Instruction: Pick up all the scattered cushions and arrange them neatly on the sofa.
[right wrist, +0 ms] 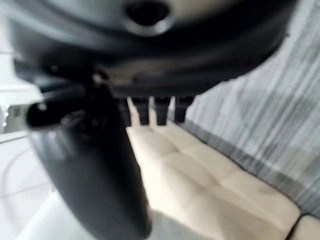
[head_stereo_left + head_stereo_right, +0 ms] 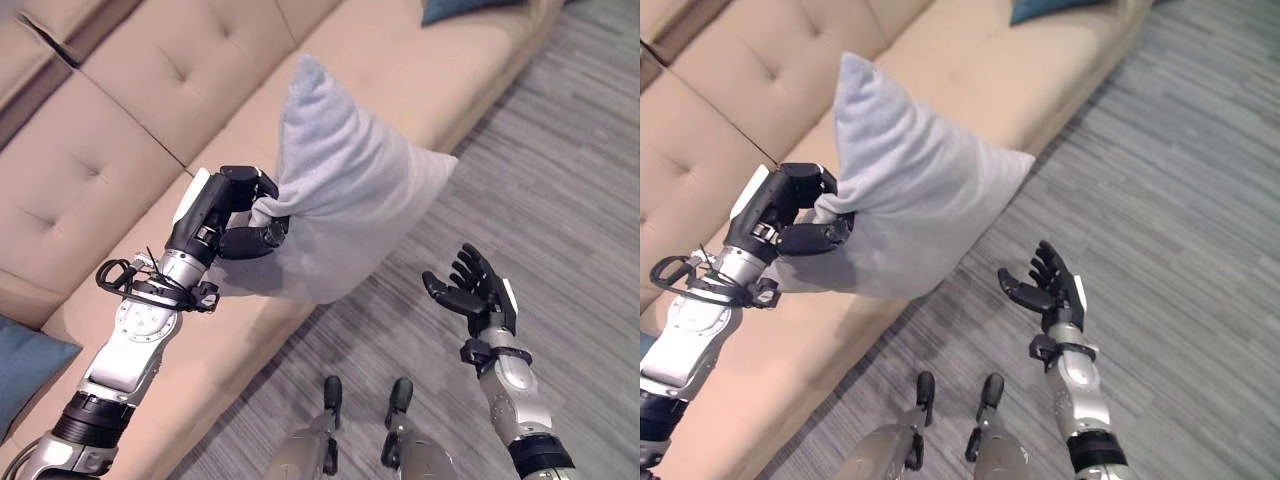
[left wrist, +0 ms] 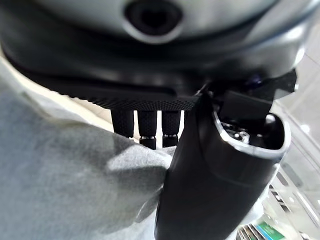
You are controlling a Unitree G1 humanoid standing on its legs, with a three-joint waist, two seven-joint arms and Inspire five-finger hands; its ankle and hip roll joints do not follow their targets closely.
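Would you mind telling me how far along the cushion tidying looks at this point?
Partly done, at best. Two blue cushions already lie on the beige sofa, one toward each end, though only partly in view. In hand: the left hand grips a grey cushion by one edge, held over the sofa's front edge. The right hand is open over the floor. Left: setting the grey cushion down neatly.

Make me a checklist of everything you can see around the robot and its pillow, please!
Surface: beige tufted sofa; grey striped floor in front of it.
Job's things: light grey cushion held up over the sofa's front edge; teal cushion at the sofa's near end; another teal cushion at the far end.
Clutter: nothing seen.
Hands: left hand pinches the grey cushion's edge; right hand open, palm inward, holding nothing.
Cables: black cable looped around the left wrist.
Surroundings: nothing else seen.
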